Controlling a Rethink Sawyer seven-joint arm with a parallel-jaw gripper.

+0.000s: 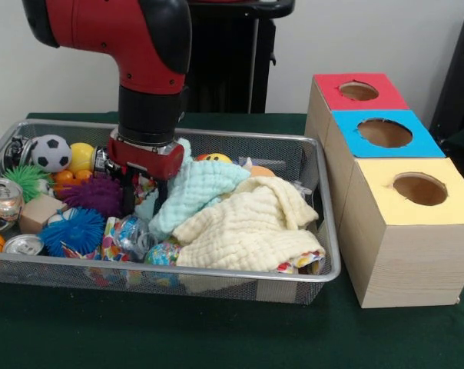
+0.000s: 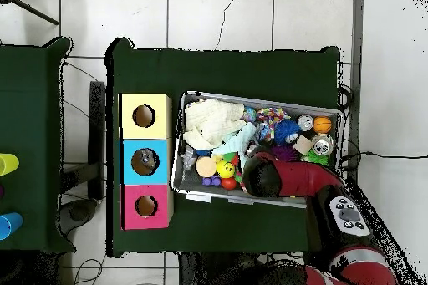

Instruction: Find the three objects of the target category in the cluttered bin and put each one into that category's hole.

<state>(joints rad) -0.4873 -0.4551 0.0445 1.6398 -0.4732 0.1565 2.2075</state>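
So the table (image 1: 217,338) is covered in dark green cloth, with a pale wall behind it in the front view and white floor tiles around it from overhead. A second green-covered table (image 2: 33,131) sits off to one side in the overhead view.

The wire-mesh bin (image 1: 217,273) is packed: yellow cloth (image 1: 255,227), mint cloth (image 1: 193,188), blue spiky ball (image 1: 72,231), purple spiky ball (image 1: 94,194), green spiky ball (image 1: 21,178), little soccer ball (image 1: 51,152), silver cans (image 1: 3,201), a wooden block (image 1: 40,211). Just beside the bin stand three wooden boxes with holes on top, red (image 1: 359,92), blue (image 1: 383,133) and yellow (image 1: 418,191).

The red and black arm (image 1: 140,46) bends at the elbow and drops straight down into the middle of the bin. Its end effector (image 1: 137,192) is down among the toys next to the mint cloth, and it's open.

The only thing that looks like a crinkled clear bottle (image 1: 128,234) is near the front rim, between the blue spiky ball and the yellow cloth. Can't make out the other two.
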